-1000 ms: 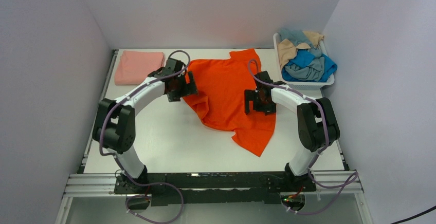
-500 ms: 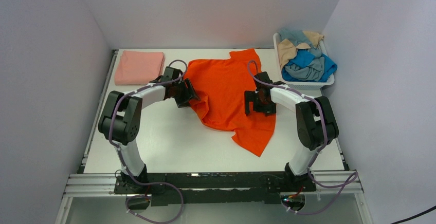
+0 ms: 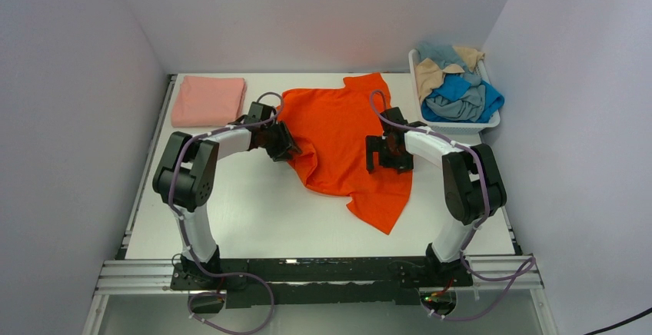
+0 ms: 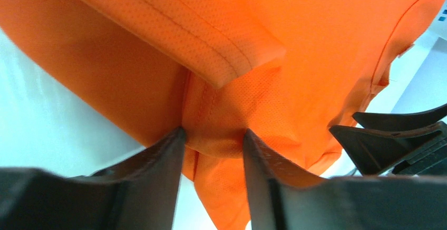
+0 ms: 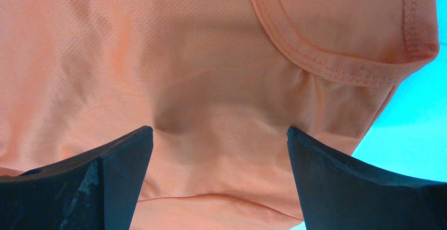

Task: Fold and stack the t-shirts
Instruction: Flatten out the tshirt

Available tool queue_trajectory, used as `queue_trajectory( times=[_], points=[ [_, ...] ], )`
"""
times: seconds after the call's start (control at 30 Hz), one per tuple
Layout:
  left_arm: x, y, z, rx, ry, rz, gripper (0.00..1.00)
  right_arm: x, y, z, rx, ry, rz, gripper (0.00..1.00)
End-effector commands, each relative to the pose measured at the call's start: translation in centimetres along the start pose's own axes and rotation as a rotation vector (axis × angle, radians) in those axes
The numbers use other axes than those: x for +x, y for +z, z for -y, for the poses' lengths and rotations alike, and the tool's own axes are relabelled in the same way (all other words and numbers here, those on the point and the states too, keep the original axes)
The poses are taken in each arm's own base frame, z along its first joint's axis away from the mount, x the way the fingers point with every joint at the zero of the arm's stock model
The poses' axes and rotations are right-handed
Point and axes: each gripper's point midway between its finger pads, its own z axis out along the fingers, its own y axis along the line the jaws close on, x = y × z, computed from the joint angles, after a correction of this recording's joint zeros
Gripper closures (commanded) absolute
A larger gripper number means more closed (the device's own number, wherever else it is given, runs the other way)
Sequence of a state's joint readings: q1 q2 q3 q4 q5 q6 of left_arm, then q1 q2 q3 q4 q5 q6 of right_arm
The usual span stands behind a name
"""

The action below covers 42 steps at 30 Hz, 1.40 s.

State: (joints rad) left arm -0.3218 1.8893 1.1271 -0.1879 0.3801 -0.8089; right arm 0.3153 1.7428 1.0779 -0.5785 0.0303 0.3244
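Note:
The bright orange t-shirt [image 3: 346,131] lies spread and rumpled on the white table, one corner trailing toward the front. My left gripper [image 3: 286,144] is at its left edge; in the left wrist view its narrow-set fingers [image 4: 213,135] are closing on a bulging fold of the orange cloth [image 4: 295,56]. My right gripper [image 3: 382,153] sits over the shirt's right side, wide open [image 5: 220,132], fingers down on flat cloth [image 5: 158,56] near the collar. A salmon-pink t-shirt [image 3: 207,101] lies folded at the back left.
A white plastic basket [image 3: 461,126] at the back right holds several crumpled shirts [image 3: 457,89] in blue, grey-blue, teal and tan. Walls close in the table on three sides. The arm bases stand at the near edge.
My left gripper has moved right and slightly nearer, onto the orange shirt's left edge, with its elbow swinging in. The right arm has stayed still.

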Motion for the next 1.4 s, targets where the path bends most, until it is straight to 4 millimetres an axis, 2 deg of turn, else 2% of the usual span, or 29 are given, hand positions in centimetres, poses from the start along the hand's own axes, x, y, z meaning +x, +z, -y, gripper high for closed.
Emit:
queue_trajectory(
  times=[0.0, 0.1, 0.13, 0.2, 0.3, 0.37, 0.43, 0.53, 0.6, 0.77, 0.87, 0.93, 1.03, 1.1, 1.13, 1.17, 1.2, 1.23, 1.27, 1.37],
  points=[
    [-0.9, 0.4, 3.1, 0.112, 0.029, 0.0, 0.62, -0.6, -0.2, 0.5, 0.025, -0.001, 0.017, 0.0],
    [-0.7, 0.7, 3.6, 0.093, 0.057, 0.0, 0.72, -0.6, -0.3, 0.5, 0.029, -0.002, 0.017, 0.0],
    [-0.7, 0.8, 3.5, 0.078, 0.064, 0.0, 0.78, -0.6, -0.3, 0.6, 0.03, -0.002, 0.019, 0.0],
    [-0.8, 1.0, 3.4, 0.059, 0.07, -0.002, 1.0, -0.6, -0.3, 0.6, 0.032, 0.0, 0.022, 0.0],
    [-1.0, 0.7, 3.5, 0.047, 0.096, 0.008, 1.0, -0.7, -0.5, 0.7, 0.031, 0.0, 0.027, 0.0],
    [-1.1, -0.4, 3.7, 0.03, 0.128, 0.036, 1.0, -0.6, -0.4, 0.7, 0.036, -0.001, 0.025, 0.0],
    [-1.3, -2.4, 3.6, -0.012, 0.159, 0.068, 1.0, -0.3, -0.3, 0.9, 0.043, -0.002, 0.017, 0.0],
    [-1.3, -5.6, 1.5, -0.145, 0.17, 0.129, 1.0, -0.1, -0.1, 1.1, 0.053, 0.0, 0.013, 0.0],
    [-0.5, -7.6, -0.7, -0.229, 0.149, 0.136, 1.0, 0.2, 0.1, 1.3, 0.064, 0.001, 0.006, 0.0],
    [2.9, -12.2, -7.2, -0.452, 0.061, 0.12, 1.0, 1.0, 0.8, 2.1, 0.102, 0.006, -0.028, 0.0],
    [5.5, -14.1, -11.1, -0.57, -0.001, 0.086, 0.94, 1.6, 1.1, 2.5, 0.122, 0.006, -0.047, 0.0],
    [7.4, -15.3, -13.4, -0.644, -0.042, 0.051, 0.79, 1.7, 1.2, 2.6, 0.125, 0.006, -0.05, 0.0],
    [9.2, -17.1, -15.7, -0.729, -0.104, 0.038, 0.53, 1.6, 1.1, 2.5, 0.122, 0.005, -0.044, 0.0],
    [9.4, -18.7, -16.4, -0.778, -0.129, 0.075, 0.5, 1.5, 1.1, 2.3, 0.113, 0.006, -0.041, 0.0],
    [9.0, -19.4, -16.6, -0.795, -0.141, 0.108, 0.45, 1.4, 1.0, 2.2, 0.107, 0.006, -0.035, 0.0],
    [8.8, -20.0, -16.7, -0.797, -0.154, 0.128, 0.39, 1.3, 0.9, 2.1, 0.1, 0.007, -0.03, 0.0],
    [8.5, -20.3, -16.5, -0.783, -0.161, 0.146, 0.28, 1.1, 0.7, 2.0, 0.094, 0.007, -0.022, 0.0],
    [8.0, -20.2, -16.2, -0.757, -0.162, 0.169, 0.2, 0.9, 0.5, 2.0, 0.091, 0.007, -0.013, 0.0],
    [7.6, -19.8, -15.8, -0.72, -0.159, 0.185, 0.16, 0.6, 0.3, 1.8, 0.084, 0.004, 0.0, 0.0],
    [7.2, -18.4, -15.0, -0.629, -0.151, 0.187, 0.11, -0.3, -1.0, 1.3, 0.055, 0.0, 0.055, 0.0]
  ],
)
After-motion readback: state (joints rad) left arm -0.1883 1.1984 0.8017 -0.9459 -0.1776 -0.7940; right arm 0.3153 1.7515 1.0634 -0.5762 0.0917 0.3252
